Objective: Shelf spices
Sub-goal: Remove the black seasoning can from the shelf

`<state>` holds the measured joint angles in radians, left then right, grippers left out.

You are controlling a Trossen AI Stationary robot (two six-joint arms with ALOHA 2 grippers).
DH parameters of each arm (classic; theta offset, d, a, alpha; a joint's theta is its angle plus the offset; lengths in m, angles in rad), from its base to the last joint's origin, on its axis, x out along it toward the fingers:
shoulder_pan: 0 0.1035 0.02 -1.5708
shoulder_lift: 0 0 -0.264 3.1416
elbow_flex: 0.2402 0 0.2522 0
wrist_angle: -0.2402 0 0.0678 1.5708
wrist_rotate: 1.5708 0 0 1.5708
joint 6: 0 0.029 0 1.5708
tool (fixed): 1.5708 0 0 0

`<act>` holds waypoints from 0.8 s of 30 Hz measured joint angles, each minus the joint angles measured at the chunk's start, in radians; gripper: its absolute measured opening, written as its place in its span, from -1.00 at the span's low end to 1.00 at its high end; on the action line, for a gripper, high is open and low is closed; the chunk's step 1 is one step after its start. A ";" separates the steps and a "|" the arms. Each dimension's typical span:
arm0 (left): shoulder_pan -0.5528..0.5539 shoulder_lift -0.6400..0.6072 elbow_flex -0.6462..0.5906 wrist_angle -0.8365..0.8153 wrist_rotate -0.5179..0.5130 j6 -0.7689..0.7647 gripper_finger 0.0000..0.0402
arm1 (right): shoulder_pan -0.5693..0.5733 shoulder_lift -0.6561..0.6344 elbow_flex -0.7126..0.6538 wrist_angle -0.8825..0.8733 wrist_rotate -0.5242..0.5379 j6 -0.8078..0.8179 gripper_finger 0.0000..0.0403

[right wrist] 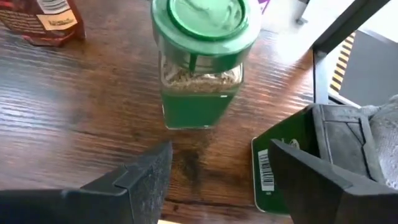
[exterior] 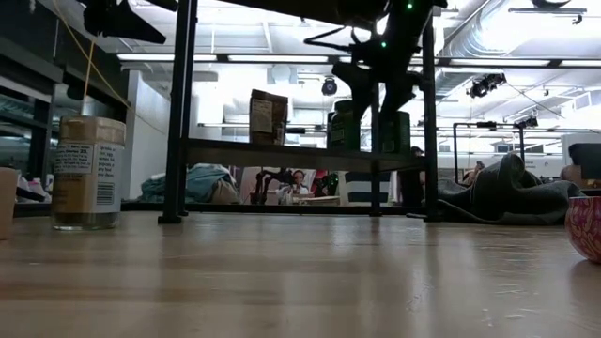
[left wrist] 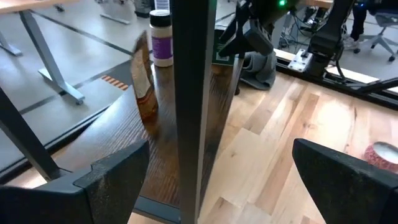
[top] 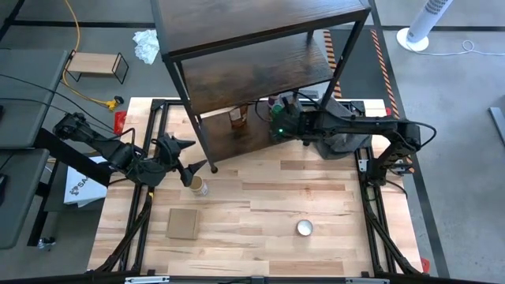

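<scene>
The shelf (top: 260, 55) stands at the table's far side. On its lowest board (right wrist: 81, 118) stand the green-lidded jar (right wrist: 200, 59), a dark green tin (right wrist: 283, 165), the brown-orange pouch (right wrist: 43, 18) and the purple-labelled jar (left wrist: 161, 40). My right gripper (right wrist: 217, 180) hovers open just short of the green-lidded jar, with the tin close by one finger. The tan-lidded jar (top: 197, 186) stands upright on the table before the shelf's near left post (left wrist: 193, 93). My left gripper (top: 188, 162) waits open well above it.
A cardboard box lies on the near half of the table. A grey cloth (top: 339, 143) is heaped at the shelf's right foot. A pinkish bowl (exterior: 586, 227) sits at the right.
</scene>
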<state>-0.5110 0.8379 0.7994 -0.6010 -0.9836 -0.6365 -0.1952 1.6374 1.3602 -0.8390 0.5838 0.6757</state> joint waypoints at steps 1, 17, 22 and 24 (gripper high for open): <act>0.000 0.000 0.000 0.000 0.004 -0.007 0.94 | 0.000 -0.001 0.000 0.001 0.003 0.000 0.30; 0.000 0.000 0.001 -0.006 0.002 -0.015 0.94 | 0.082 -0.040 0.000 0.081 -0.130 -0.075 0.29; 0.000 0.000 0.001 -0.008 0.002 -0.015 0.94 | 0.214 -0.106 0.000 -0.152 0.078 0.141 0.27; 0.000 0.000 0.001 -0.008 0.001 -0.015 0.94 | 0.276 -0.118 0.000 -0.287 0.149 0.309 0.20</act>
<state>-0.5110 0.8379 0.8001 -0.6090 -0.9821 -0.6517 0.0805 1.5196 1.3605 -1.1265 0.7333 0.9851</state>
